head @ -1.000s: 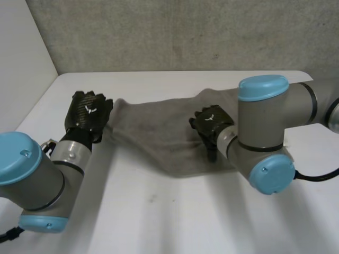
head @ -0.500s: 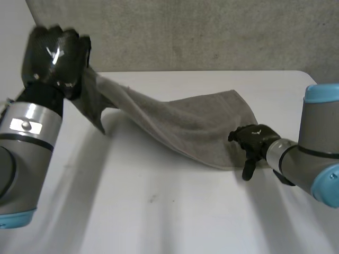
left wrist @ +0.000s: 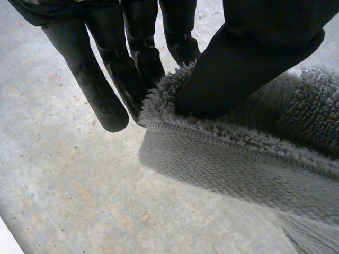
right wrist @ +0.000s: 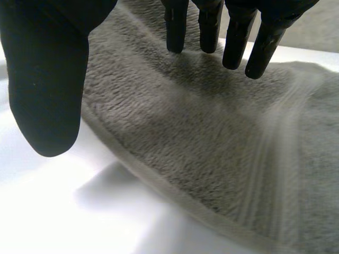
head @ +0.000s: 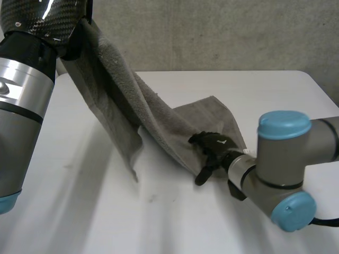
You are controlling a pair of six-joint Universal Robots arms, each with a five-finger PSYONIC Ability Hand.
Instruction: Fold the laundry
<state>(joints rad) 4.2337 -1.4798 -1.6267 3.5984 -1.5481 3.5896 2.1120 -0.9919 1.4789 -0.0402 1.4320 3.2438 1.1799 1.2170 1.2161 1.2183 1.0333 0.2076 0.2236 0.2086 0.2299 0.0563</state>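
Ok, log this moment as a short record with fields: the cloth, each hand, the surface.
cloth: grey terry towel, one end held up, the other lying on the table
left hand: high above the table, thumb and fingers pinching the towel's hemmed edge
right hand: fingers straight, over the towel's low end near its edge, not gripping it
surface: white table
fold: not yet made

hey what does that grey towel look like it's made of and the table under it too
The towel is likely cotton terry, matte: fuzzy looped pile with a flat woven hem band. The table is a smooth white surface with a slight sheen, probably laminate or painted board; I cannot tell which.
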